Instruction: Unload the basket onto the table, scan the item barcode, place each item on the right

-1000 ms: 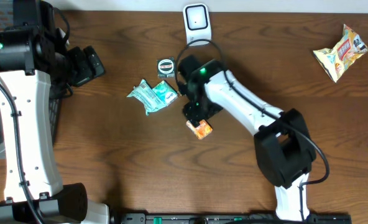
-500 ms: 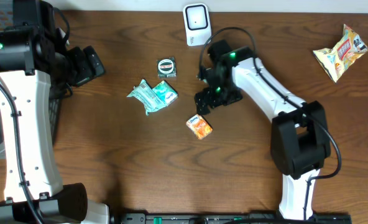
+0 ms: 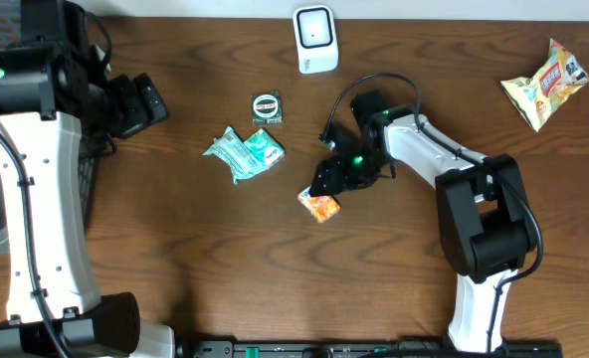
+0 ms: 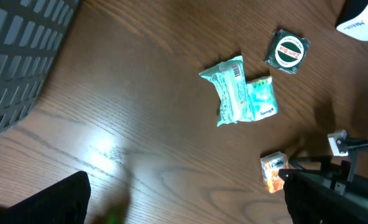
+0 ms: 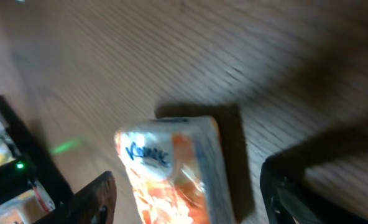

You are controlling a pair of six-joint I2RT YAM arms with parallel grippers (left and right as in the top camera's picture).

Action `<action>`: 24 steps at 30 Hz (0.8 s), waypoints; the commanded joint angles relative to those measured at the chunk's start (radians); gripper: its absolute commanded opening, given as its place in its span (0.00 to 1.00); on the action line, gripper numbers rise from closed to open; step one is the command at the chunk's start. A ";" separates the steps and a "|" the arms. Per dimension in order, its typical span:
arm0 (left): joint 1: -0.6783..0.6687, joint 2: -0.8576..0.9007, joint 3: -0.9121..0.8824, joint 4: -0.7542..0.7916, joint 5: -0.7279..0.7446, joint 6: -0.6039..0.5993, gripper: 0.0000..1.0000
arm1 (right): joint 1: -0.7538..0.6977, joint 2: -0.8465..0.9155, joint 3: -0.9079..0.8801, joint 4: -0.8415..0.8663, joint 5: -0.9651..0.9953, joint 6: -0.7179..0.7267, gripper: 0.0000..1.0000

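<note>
Your right gripper (image 3: 326,185) has swung back over the orange tissue packet (image 3: 319,206), jaws apart astride it. The packet stays on the bench (image 3: 225,268), unscanned; regrasp it.

Right hand (image 3: 324,184) low, jaws apart; left hand (image 3: 143,103) aside, jaws seemingly wide.

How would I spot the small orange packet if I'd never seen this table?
Start at the white scanner at the far edge of the wooden table. Straight toward the near edge from it lies the orange packet. It is orange and white, while the packets beside it are teal.
</note>
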 commanded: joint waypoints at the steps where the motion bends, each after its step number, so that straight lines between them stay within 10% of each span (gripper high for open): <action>1: 0.002 -0.008 0.008 -0.003 -0.005 0.002 0.98 | 0.004 -0.011 -0.031 0.010 -0.043 0.032 0.68; 8: 0.002 -0.008 0.008 -0.003 -0.005 0.002 0.98 | 0.016 -0.010 -0.140 0.085 0.024 0.064 0.41; 13: 0.002 -0.008 0.008 -0.003 -0.005 0.002 0.98 | 0.016 -0.010 -0.165 0.097 0.025 0.090 0.01; 24: 0.002 -0.008 0.008 -0.003 -0.005 0.002 0.98 | -0.173 -0.129 -0.068 0.104 -0.564 -0.019 0.01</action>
